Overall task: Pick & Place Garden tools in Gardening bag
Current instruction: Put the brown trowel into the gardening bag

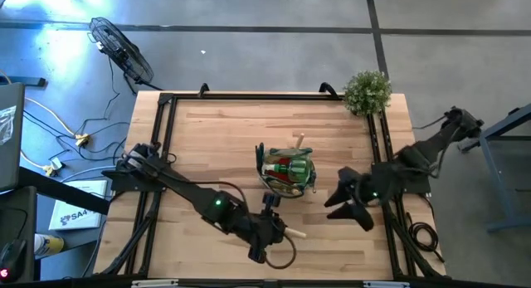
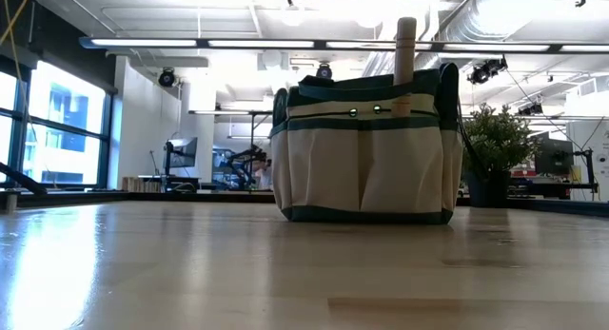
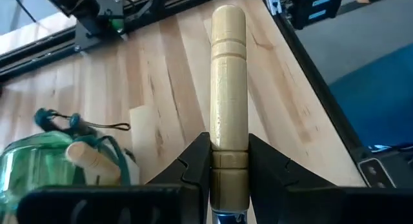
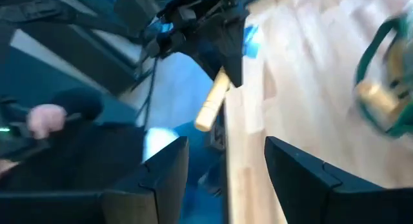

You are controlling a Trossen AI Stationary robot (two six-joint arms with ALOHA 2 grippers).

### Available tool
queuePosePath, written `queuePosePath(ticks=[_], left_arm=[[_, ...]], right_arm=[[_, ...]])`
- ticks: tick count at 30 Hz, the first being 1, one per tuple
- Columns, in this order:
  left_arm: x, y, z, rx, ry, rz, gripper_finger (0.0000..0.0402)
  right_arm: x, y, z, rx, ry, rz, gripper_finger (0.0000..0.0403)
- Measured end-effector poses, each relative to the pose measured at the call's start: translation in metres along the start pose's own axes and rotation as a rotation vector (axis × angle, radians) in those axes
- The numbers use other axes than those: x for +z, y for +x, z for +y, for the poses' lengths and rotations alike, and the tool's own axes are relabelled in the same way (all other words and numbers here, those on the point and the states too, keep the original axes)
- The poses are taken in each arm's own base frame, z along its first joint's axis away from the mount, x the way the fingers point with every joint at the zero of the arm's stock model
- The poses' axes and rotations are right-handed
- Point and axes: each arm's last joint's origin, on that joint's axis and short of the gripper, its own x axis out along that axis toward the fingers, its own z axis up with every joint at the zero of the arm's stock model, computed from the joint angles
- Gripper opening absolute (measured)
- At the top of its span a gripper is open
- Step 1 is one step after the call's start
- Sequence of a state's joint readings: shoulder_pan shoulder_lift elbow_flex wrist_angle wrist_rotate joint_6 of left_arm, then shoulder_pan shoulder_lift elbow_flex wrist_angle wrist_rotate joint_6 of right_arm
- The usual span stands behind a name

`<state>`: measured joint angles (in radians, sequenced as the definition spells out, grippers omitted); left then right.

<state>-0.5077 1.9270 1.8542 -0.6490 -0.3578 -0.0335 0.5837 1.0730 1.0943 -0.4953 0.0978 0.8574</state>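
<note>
The gardening bag stands upright on its base in the middle of the table, beige with green trim. Green tools and a wooden handle stick out of its top. My left gripper is near the table's front edge, just in front of the bag, shut on a wooden-handled garden tool. The tool's metal end is hidden behind the gripper. To the right of the bag, my right gripper is open with nothing between its fingers. My left gripper pinches the tool's wooden handle between its two fingers, near the end that meets the metal. The handle runs forward along the fingers and its rounded free end juts out past them. It is lifted clear of the table, slanting downward.
A bushy green plant stands at the table's far right corner. Black frame rails run along the table's edges. A loop of black cable hangs from my left gripper. Bare wood shows to the left of and behind the bag.
</note>
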Motion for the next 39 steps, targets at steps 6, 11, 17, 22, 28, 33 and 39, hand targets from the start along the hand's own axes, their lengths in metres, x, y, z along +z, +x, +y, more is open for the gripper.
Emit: queuePosePath(ticks=[6, 11, 17, 22, 28, 33, 39], left_arm=[[0.013, -0.013, 0.003, -0.102, 0.006, -0.104, 0.0063], [0.015, -0.018, 0.003, -0.162, 0.048, -0.131, 0.0063], [-0.011, -0.023, 0.008, -0.072, -0.009, 0.020, 0.0063], [-0.027, -0.056, 0.004, -0.007, -0.068, -0.012, 0.0063], [-0.049, -0.110, -0.014, -0.091, 0.045, -0.187, 0.0063], [-0.085, -0.158, -0.032, -0.114, 0.026, -0.357, 0.0063], [-0.140, -0.167, -0.038, 0.112, -0.136, -0.576, 0.0063]], right_arm=[[-0.028, -0.005, 0.022, -0.081, -0.160, -0.105, 0.0194], [-0.052, 0.002, 0.035, -0.125, -0.241, -0.123, 0.0195], [-0.079, 0.014, 0.046, -0.149, -0.315, -0.103, 0.0195], [-0.095, 0.023, 0.051, -0.165, -0.359, -0.093, 0.0195], [-0.097, 0.028, 0.054, -0.156, -0.407, -0.107, 0.0195], [-0.094, 0.031, 0.059, -0.127, -0.438, -0.137, 0.0195], [-0.090, 0.030, 0.061, -0.159, -0.444, -0.220, 0.0195]])
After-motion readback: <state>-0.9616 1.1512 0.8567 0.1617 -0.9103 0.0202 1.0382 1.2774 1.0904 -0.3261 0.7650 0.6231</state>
